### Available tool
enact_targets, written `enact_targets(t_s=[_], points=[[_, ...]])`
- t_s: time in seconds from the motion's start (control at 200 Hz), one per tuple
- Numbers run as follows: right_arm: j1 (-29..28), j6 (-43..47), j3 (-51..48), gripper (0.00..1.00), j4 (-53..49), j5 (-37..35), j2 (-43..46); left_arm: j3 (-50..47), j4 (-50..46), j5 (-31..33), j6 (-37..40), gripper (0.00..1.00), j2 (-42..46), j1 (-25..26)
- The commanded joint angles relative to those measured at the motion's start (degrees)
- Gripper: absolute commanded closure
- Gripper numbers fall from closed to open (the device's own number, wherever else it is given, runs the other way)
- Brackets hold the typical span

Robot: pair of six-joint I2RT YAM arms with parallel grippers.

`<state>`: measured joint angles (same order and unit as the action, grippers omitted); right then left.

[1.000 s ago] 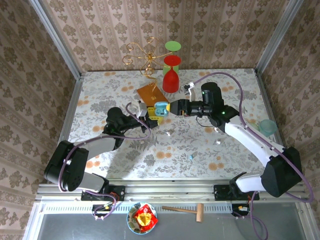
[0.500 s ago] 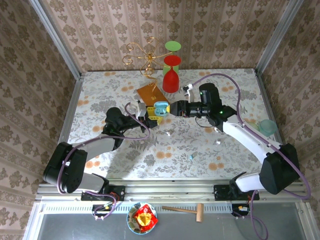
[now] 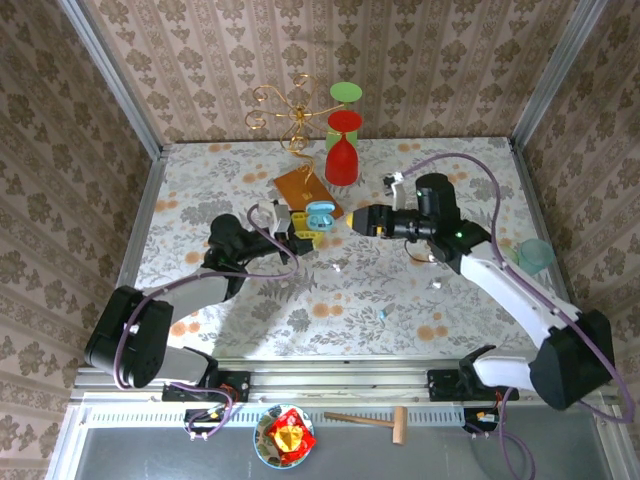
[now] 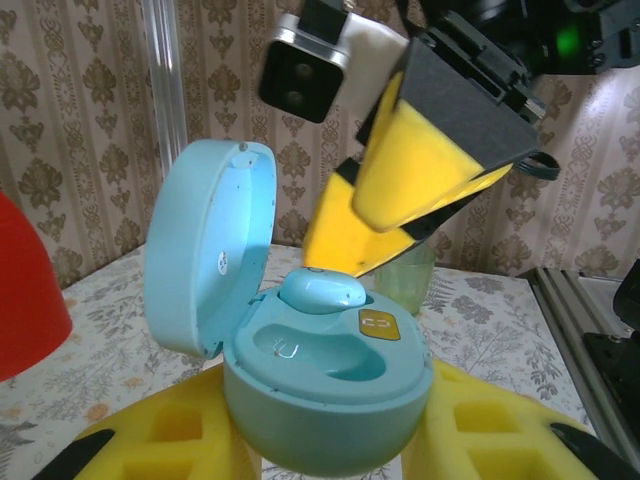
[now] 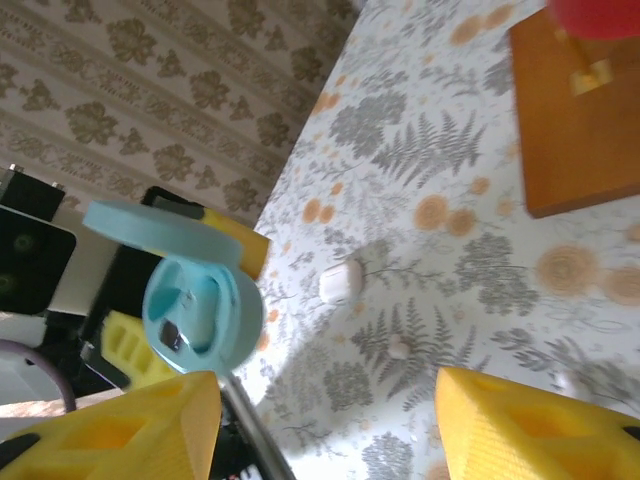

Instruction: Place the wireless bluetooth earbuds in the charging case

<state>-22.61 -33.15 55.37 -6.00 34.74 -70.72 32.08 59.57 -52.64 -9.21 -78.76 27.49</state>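
- Two grippers stood close together over the far-centre of the table (image 3: pixel 300 335), tips near each other.
- L gripper (image 3: pixel 303 230): yellow fingers (image 4: pixel 150 445) clamped on the lower body of the charging case (image 4: pixel 330 395).
- Case: light blue, lid swung open. The lid stood upright on the left side in the L wrist view.
- Seated earbud (image 4: pixel 320 290): light blue, sat in the far well of the case, just beside a small yellow square mark. The near well lay open w/ a small metal contact at its floor.
- R gripper (image 3: pixel 352 220): fingers spread apart, gripping no item per the R wrist view.
- From the L wrist view the R gripper's yellow pads (image 4: pixel 420 170) hung just above and behind the case, tips angled down at the seated earbud. Contact w/ it: cannot tell.
- Loose pieces on the table:
  - white earbud (image 3: pixel 337 267) near the case, on its near side;
  - second white earbud (image 3: pixel 437 284) beside the R forearm;
  - loose blue earbud (image 3: pixel 383 313) nearer the arm bases, well apart from the case.
- Behind the case: wooden board (image 3: pixel 305 187), red glass (image 3: pixel 342 152), gold wire stand (image 3: pixel 288 108).
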Motion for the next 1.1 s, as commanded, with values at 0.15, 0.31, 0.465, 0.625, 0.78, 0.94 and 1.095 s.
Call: enact_targets(t_s=[0.15,0.31,0.465,0.625,0.78,0.94,1.095], points=[[0.82,-0.25,-6.40,0.38,-20.54,-19.00,7.34,0.18,-3.13,0.08,4.44,0.73,4.07,-0.59],[-1.99,-5.69,-12.18,0.38,-27.21,-21.57,8.57,-0.02,-3.94,0.43,5.61,0.73,4.58,-0.51],[-7.94,-11.52,-16.33,0.41,-27.95,-22.79,6.98,-0.18,-3.58,0.11,5.55,0.73,4.71,-0.48],[-12.87,-17.11,-20.08,0.43,-23.43,-21.70,4.48,-0.35,-3.67,0.16,5.65,0.73,5.20,-0.42],[-14.30,-18.34,-21.08,0.45,-19.35,-21.79,0.00,-0.46,-3.68,-0.01,5.68,0.73,5.27,-0.46],[-14.34,-18.27,-20.43,0.48,-16.13,-22.34,-3.87,-0.53,-4.18,-0.09,5.68,0.73,5.96,-0.42],[-14.30,-16.20,-18.57,0.48,-15.95,-22.96,-7.03,-0.52,-5.91,0.07,6.45,0.73,6.78,-0.43]])
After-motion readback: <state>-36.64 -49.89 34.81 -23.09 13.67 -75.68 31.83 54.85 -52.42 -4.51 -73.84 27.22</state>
